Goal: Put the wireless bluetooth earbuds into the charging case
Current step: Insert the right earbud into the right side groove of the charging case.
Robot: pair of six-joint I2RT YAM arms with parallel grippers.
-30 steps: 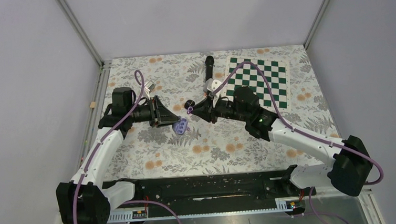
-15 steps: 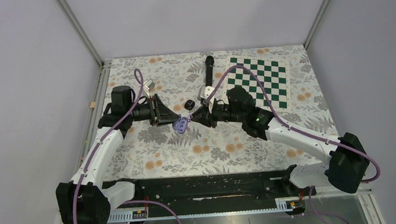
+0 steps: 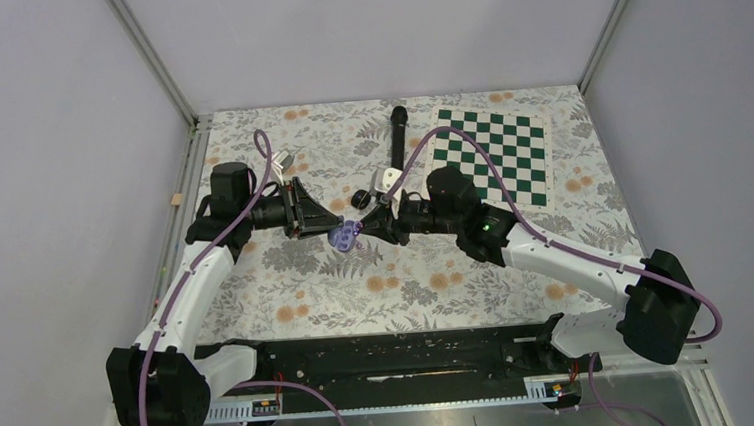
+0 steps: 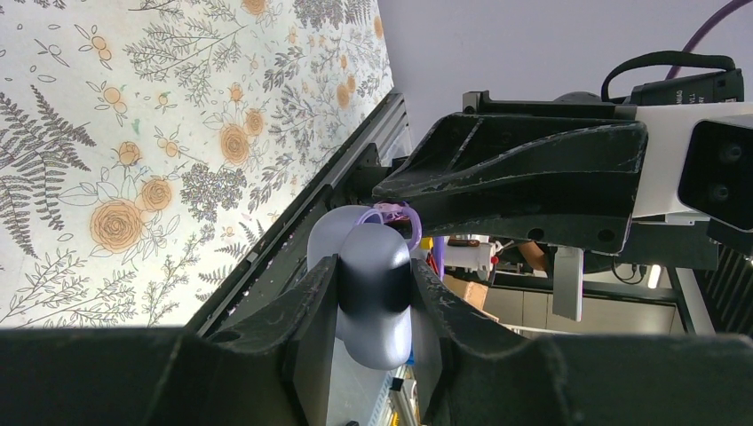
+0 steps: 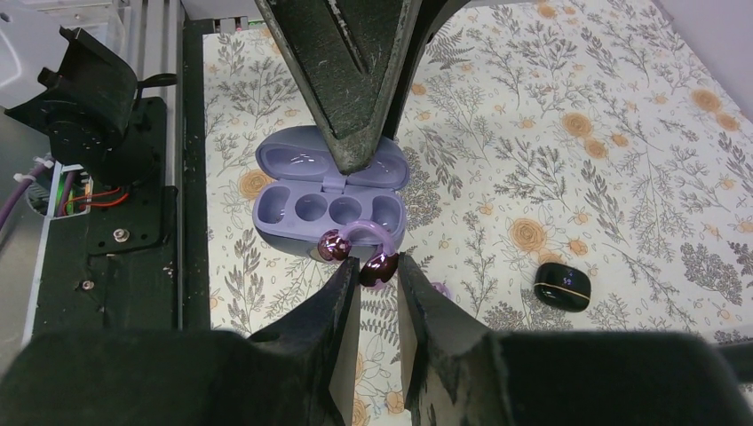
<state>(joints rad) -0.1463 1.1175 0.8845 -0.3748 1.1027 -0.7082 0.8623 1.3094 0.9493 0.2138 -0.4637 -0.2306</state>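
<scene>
My left gripper (image 4: 375,275) is shut on the pale purple charging case (image 4: 373,297) and holds it above the table. The case (image 5: 328,191) is open with its lid back, and its row of wells shows. My right gripper (image 5: 378,268) is shut on a pale purple earbud (image 5: 360,241), a curved clip with two dark glossy ends. One end sits between the fingertips and the other touches the case's front edge. In the top view the two grippers (image 3: 334,228) (image 3: 363,219) meet at the case (image 3: 343,236) in the middle of the table.
A closed black case (image 5: 561,287) lies on the floral cloth behind my right gripper's fingertips. A small purple piece (image 5: 439,288) shows on the cloth below the right finger. A long black microphone (image 3: 398,136) and a green chessboard (image 3: 494,150) lie at the back.
My right gripper has moved down with the earbud until it reached the open case. The left gripper has held the case almost still.
</scene>
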